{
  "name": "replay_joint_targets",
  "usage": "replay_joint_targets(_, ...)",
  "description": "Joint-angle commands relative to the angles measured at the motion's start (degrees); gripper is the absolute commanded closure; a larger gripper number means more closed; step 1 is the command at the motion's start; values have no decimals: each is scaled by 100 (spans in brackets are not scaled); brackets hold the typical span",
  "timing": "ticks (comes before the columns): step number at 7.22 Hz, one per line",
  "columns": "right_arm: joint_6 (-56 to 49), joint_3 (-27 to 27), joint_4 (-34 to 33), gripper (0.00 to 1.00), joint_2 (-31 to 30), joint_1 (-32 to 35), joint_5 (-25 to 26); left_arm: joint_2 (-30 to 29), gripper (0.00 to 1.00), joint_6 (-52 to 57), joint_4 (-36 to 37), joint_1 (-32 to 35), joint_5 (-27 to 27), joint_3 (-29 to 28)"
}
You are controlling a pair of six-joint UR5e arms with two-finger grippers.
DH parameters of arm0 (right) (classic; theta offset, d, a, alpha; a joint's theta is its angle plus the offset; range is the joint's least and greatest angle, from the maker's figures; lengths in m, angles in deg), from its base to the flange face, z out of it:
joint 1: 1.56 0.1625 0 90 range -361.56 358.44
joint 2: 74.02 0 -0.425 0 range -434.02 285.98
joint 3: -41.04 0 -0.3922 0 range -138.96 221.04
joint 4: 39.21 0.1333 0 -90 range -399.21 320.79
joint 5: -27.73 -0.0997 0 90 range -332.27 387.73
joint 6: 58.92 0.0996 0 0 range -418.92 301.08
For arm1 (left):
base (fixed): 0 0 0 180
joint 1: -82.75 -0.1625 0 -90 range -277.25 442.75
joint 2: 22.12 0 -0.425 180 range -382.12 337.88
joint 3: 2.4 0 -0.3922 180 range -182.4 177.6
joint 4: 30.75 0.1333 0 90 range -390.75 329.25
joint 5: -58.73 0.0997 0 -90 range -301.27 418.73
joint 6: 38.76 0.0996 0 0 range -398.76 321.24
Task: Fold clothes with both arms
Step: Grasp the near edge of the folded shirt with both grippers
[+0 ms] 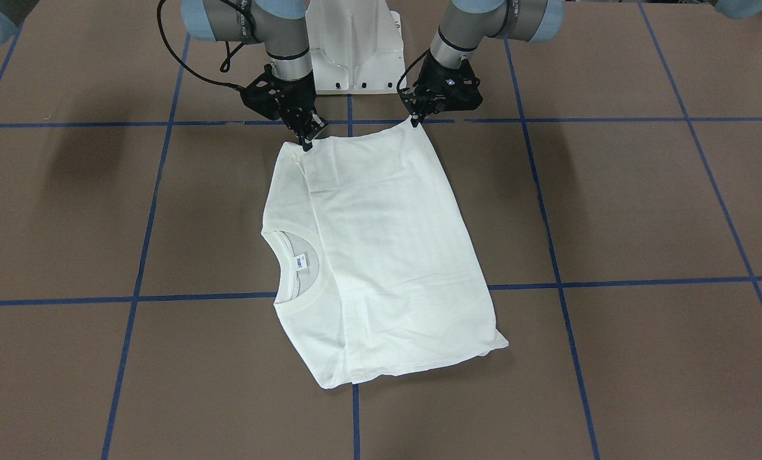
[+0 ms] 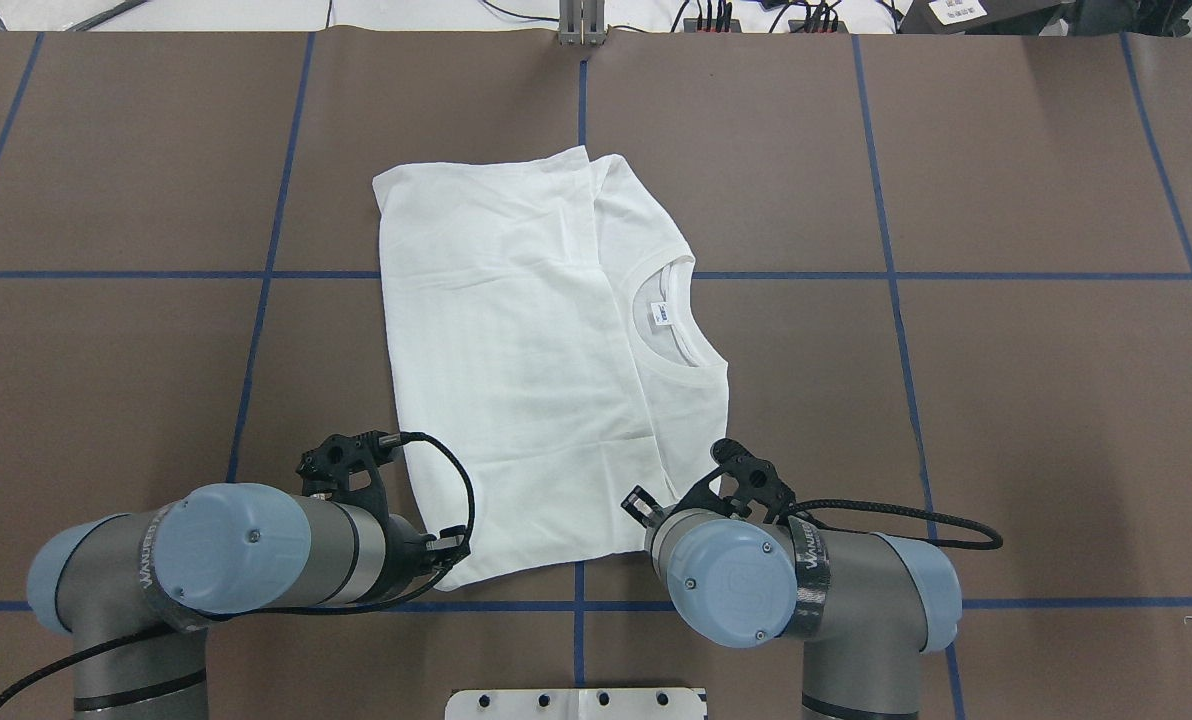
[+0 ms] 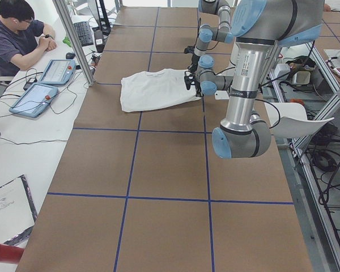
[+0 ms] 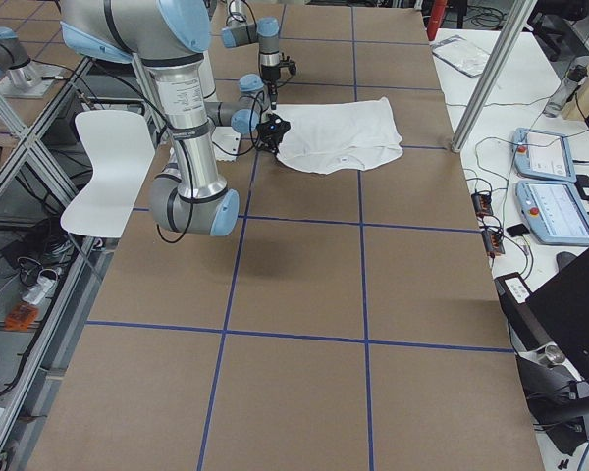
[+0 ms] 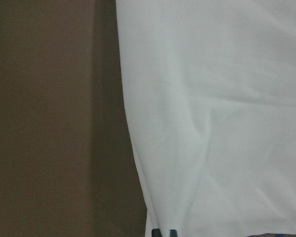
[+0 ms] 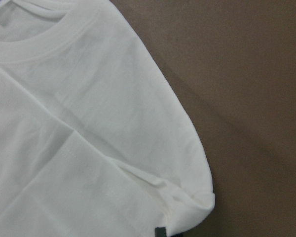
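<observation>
I've got the left hand [image 1: 417, 119] and right hand [image 1: 306, 142] clamped on corners of the T-shirt [image 1: 381, 255], mid-fold; next I'd carry both evenly across it.

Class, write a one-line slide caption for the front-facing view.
Left black claw and right black claw pinch the robot-side corners of a folded white T-shirt on the brown table.

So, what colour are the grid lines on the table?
Blue grid lines on the brown table, clearest in the overhead exterior view.
</observation>
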Motion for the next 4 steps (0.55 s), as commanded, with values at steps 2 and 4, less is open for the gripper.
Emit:
replay_joint_targets(2, -73, 742, -775, 100, -14, 88, -82, 55, 100, 61, 131, 17, -250, 331)
replay_joint_targets(4, -73, 1710, -1493, 100, -31, 36, -179, -14, 100, 70, 1129, 0, -507, 1226)
